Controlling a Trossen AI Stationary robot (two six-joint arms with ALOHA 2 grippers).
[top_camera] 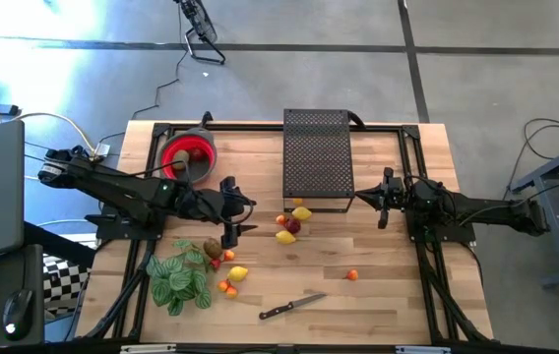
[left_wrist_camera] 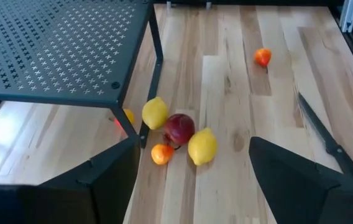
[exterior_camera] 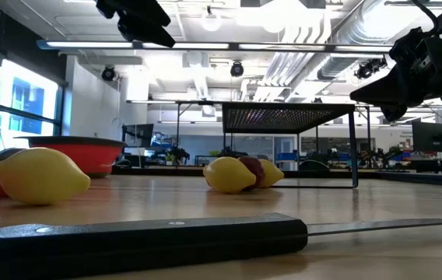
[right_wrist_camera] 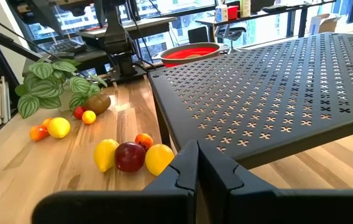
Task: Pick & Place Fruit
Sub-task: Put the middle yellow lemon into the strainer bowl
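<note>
**A:** Where is the fruit?

**B:** On a wooden worktop (top_camera: 378,285). Near the middle, just in front of a black perforated metal stand (top_camera: 317,152), sits a tight cluster: two yellow lemons (left_wrist_camera: 202,146), a dark red apple (left_wrist_camera: 179,128) between them, and a tiny orange fruit (left_wrist_camera: 161,154) touching the group. A second small orange piece (top_camera: 352,275) lies alone, well apart toward the right.

**A:** Any more?

**B:** Yes. Beside a green striped leafy plant (top_camera: 181,280) on the left lie a brown kiwi (top_camera: 211,250), another lemon (top_camera: 238,274) and a few small orange and red pieces. A red bowl (top_camera: 189,155) sits at the far left corner with something dark inside.

**A:** And the arms?

**B:** The left tool (top_camera: 232,211) hangs above the worktop between the plant and the central cluster, fingers spread wide, holding nothing. The right tool (top_camera: 386,199) waits beside the stand's right edge, fingers pressed together, empty.

**A:** Anything else?

**B:** A black-handled knife (top_camera: 291,308) lies near the front edge.
</note>
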